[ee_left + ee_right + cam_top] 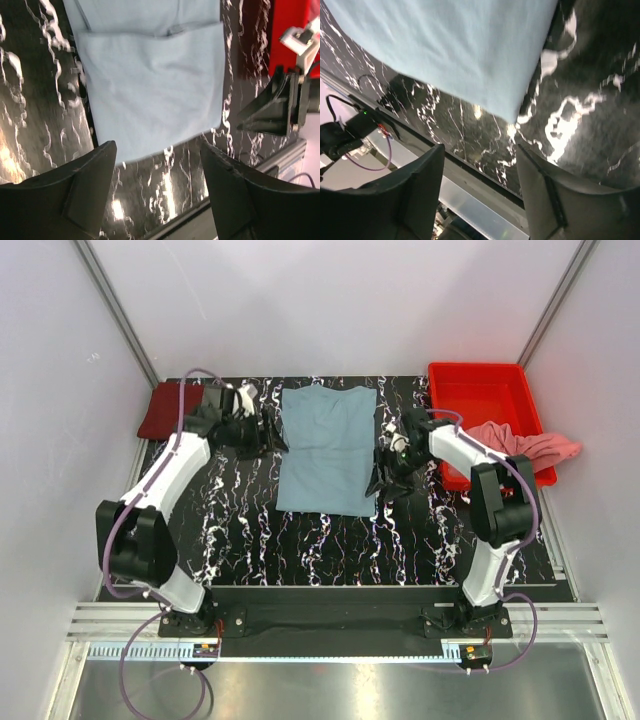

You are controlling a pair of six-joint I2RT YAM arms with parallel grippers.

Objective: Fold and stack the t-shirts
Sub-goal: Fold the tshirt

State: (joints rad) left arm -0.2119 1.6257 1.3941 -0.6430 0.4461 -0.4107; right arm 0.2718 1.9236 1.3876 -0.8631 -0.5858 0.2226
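Dusty grey-blue cloth t-shirt (328,448) lies flat on the black marbled table (240,530), sleeves seemingly folded in. I see my left end effector (262,435) and right end effector (385,472) flanking it, both spread wide, holding nothing.

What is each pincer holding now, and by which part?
Nothing is held. The left pincer and the right pincer are both open and empty, beside the grey-blue cloth t-shirt.
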